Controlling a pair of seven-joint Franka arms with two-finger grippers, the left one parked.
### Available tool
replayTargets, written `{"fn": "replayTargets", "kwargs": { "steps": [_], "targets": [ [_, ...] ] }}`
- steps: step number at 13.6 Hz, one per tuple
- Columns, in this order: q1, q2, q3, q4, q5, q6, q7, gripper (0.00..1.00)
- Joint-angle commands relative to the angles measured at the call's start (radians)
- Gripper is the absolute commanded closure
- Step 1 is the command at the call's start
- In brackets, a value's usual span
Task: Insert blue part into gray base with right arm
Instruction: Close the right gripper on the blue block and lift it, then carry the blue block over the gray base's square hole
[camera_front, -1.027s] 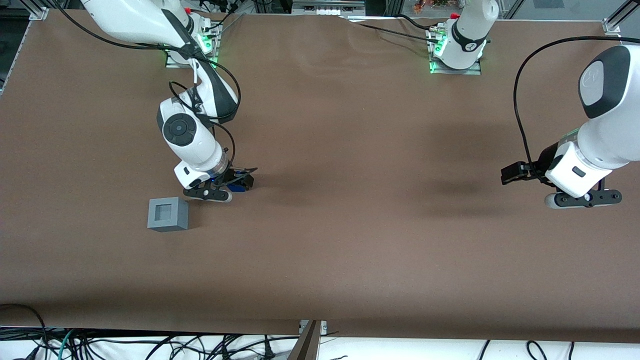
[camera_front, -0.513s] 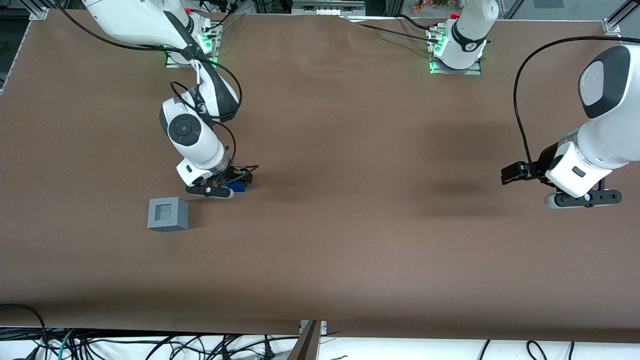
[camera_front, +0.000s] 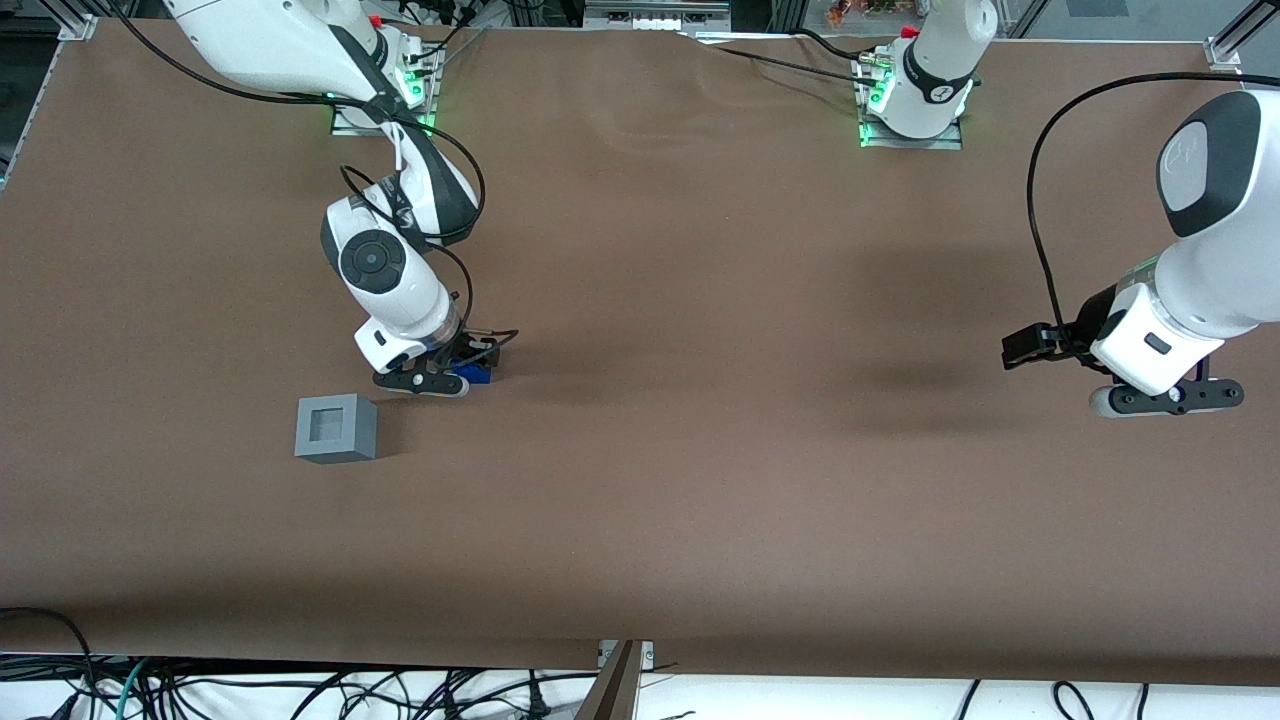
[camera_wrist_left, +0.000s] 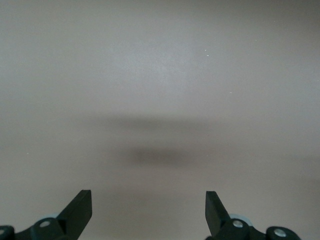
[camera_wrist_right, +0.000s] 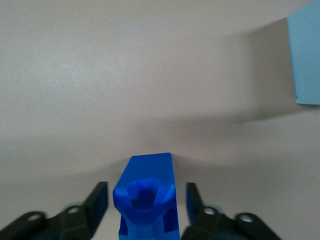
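The blue part (camera_front: 474, 375) lies on the brown table, farther from the front camera than the gray base (camera_front: 337, 428) and toward the parked arm's end from it. My right gripper (camera_front: 458, 372) is low over the blue part. In the right wrist view the blue part (camera_wrist_right: 149, 182) sits between my gripper's (camera_wrist_right: 146, 196) two black fingers (camera_wrist_right: 100, 197), with a narrow gap on each side. The fingers are open and do not touch it. An edge of the gray base (camera_wrist_right: 305, 60) also shows in that view. Its recess faces up and holds nothing.
The brown table cover (camera_front: 700, 450) is bare around both objects. The arm bases (camera_front: 915, 100) stand along the table edge farthest from the front camera. Cables hang along the near edge.
My right gripper has come down a little and shifted slightly toward the parked arm's end, settling around the blue part. The gray base has not moved.
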Motion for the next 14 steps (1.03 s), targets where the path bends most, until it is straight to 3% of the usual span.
{"fn": "replayTargets", "kwargs": {
  "steps": [1, 3, 8, 9, 11, 14],
  "targets": [
    [-0.004, -0.006, -0.001, -0.010, -0.023, 0.013, 0.008, 0.59],
    [-0.007, -0.035, -0.012, -0.004, -0.023, -0.018, -0.024, 0.59],
    [-0.012, -0.101, -0.084, 0.149, -0.004, -0.321, -0.259, 0.59],
    [-0.018, -0.100, -0.117, 0.172, 0.006, -0.334, -0.332, 0.59],
    [-0.073, -0.089, -0.134, 0.213, 0.095, -0.343, -0.452, 0.58],
    [-0.124, -0.035, -0.134, 0.327, 0.112, -0.426, -0.491, 0.58]
  ]
}}
